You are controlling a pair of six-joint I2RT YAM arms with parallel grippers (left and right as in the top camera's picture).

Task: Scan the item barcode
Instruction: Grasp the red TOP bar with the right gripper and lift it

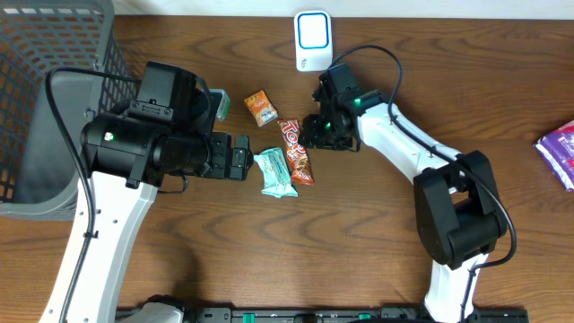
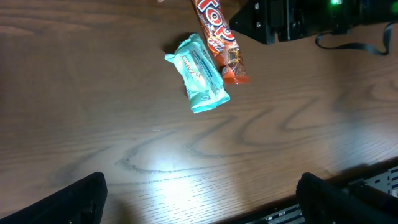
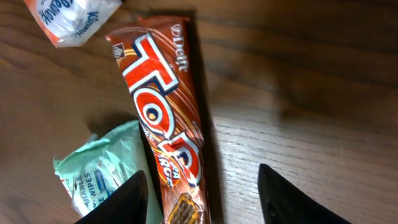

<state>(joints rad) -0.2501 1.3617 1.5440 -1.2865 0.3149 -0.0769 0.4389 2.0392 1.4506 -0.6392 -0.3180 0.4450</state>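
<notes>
A red-brown "Top" chocolate bar (image 1: 295, 151) lies mid-table, its lower end beside a mint-green wipes pack (image 1: 275, 172). My right gripper (image 1: 314, 135) hovers low over the bar. In the right wrist view the bar (image 3: 165, 112) runs down between the fingers (image 3: 121, 202), nearer the left one, with bare wood showing before the right finger; the jaws stand apart. The wipes pack (image 3: 99, 174) sits just outside the left finger. My left gripper (image 1: 247, 159) is wide open left of the wipes pack (image 2: 200, 74), holding nothing (image 2: 202, 199). A white scanner (image 1: 313, 40) stands at the back edge.
A small orange snack packet (image 1: 261, 108) lies behind the bar. A grey mesh basket (image 1: 45, 90) fills the left side. A purple packet (image 1: 560, 152) lies at the right edge. A green item (image 1: 218, 103) peeks out behind the left arm.
</notes>
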